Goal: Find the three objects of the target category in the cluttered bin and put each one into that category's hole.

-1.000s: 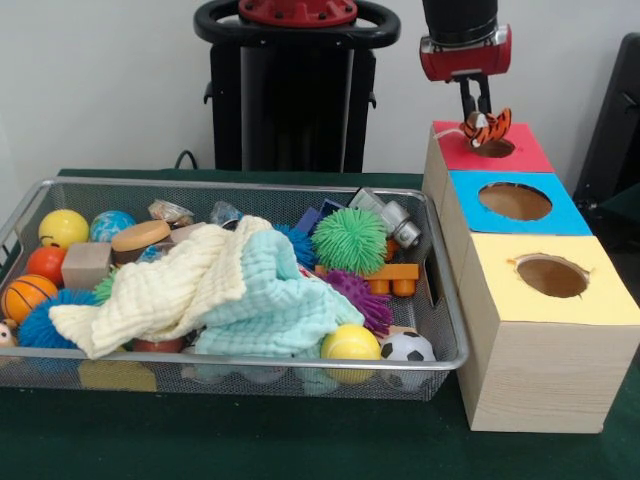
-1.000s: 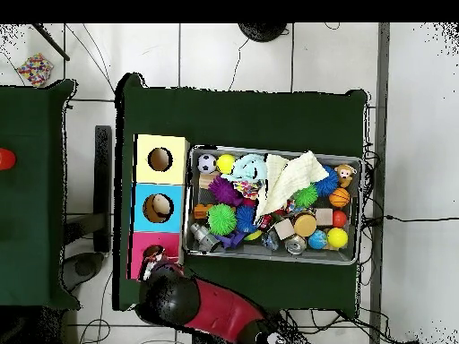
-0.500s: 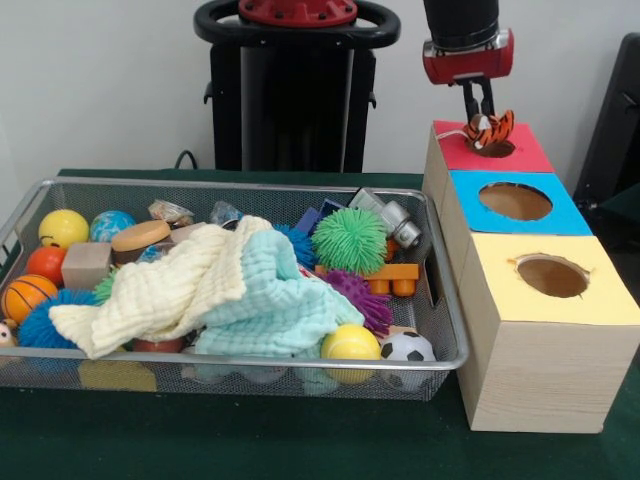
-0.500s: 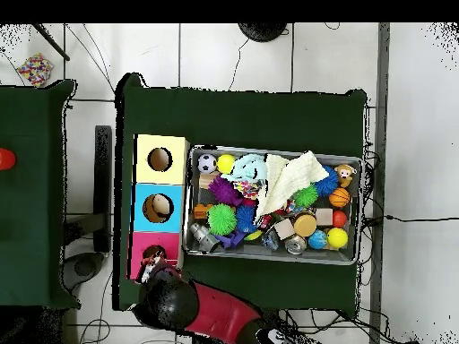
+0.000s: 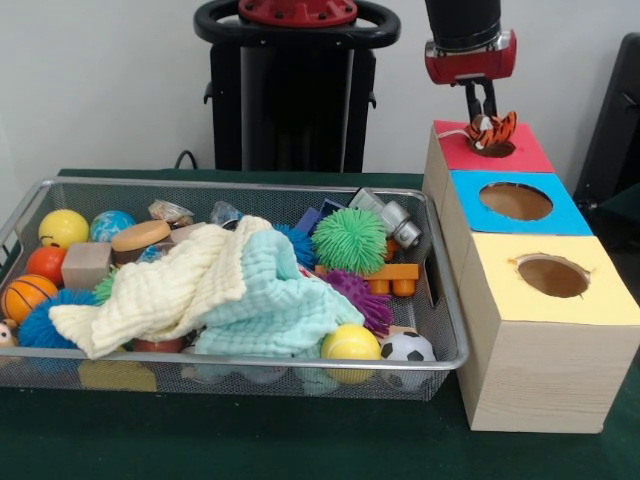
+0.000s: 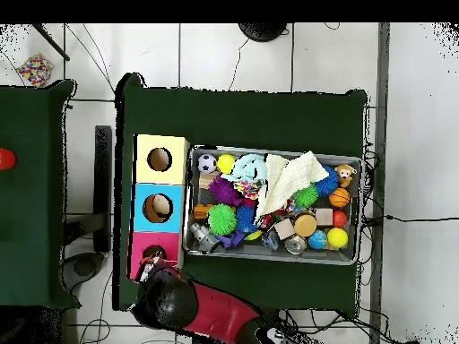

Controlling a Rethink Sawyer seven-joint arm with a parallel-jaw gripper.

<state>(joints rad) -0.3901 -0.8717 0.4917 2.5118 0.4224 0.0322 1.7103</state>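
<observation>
My gripper is pinching the tiger toy right over the red box's hole, but it sits toward the hole's far rim, so it might catch there and not fall in.

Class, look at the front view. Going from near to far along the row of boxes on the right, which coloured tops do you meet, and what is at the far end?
Yellow box top → blue box top → red box top → tiger toy, held in the gripper over the red hole.
</observation>
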